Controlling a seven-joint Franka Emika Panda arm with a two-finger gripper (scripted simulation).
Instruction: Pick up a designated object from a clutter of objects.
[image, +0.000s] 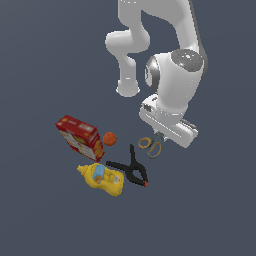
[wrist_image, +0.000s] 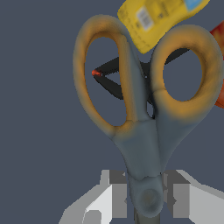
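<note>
Yellow-handled scissors (wrist_image: 142, 127) are sitting at the pivot between the gripper (wrist_image: 146, 199) jaws, closing narrowly on them at frame bottom; lifting is remaining.

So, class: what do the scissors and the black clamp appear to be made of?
Scissors: dull grey body, probably metal, with matte yellow-orange loops that look like plastic or rubber coating; the render is soft, so this is uncertain. Spring clamp: matte black, likely plastic or coated metal, with an orange-red tip. The claw sits around the scissors' pivot.
</note>
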